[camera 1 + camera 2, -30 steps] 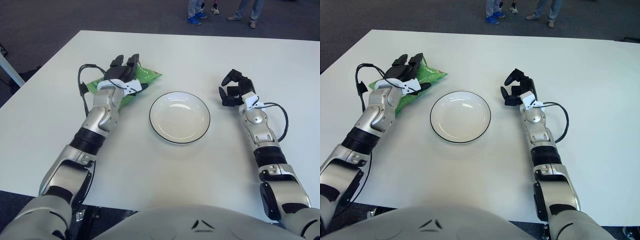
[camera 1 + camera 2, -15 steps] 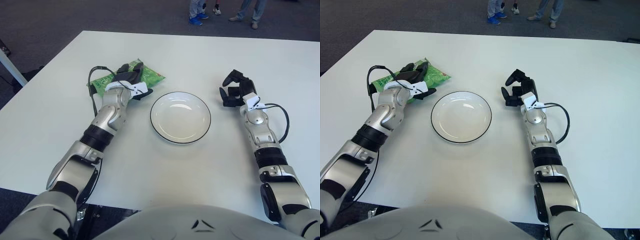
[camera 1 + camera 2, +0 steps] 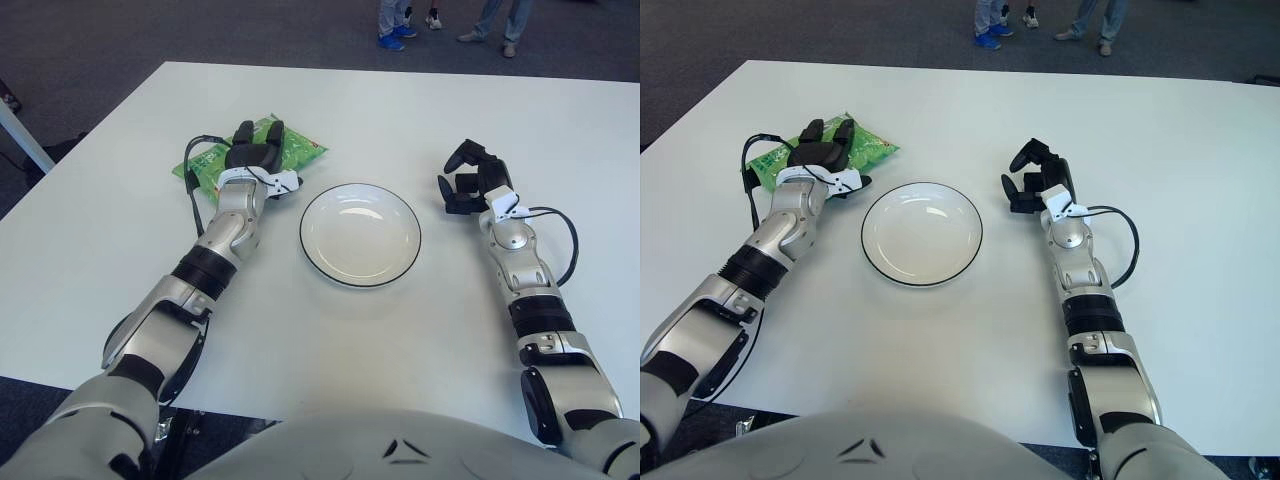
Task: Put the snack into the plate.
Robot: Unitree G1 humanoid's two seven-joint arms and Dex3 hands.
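A green snack bag (image 3: 300, 152) lies flat on the white table, left of and a little behind the plate. My left hand (image 3: 254, 160) is over the bag's middle, fingers stretched across its top and pointing away from me, thumb off to the right side; it has no closed grip on the bag. The white plate (image 3: 360, 235) with a dark rim stands empty at the table's centre. My right hand (image 3: 466, 180) shows to the right of the plate with its fingers curled, holding nothing.
The white table (image 3: 330, 340) spreads wide around the plate. A black cable (image 3: 192, 165) loops off my left wrist beside the bag, and another (image 3: 568, 240) off my right forearm. People's feet (image 3: 395, 35) stand on the dark carpet beyond the far edge.
My left forearm has swung rightward toward the plate and the hand has turned, so its fingers now point straight away over the bag. The bag has shifted and turned under the left hand; the plate and the right hand stay put.
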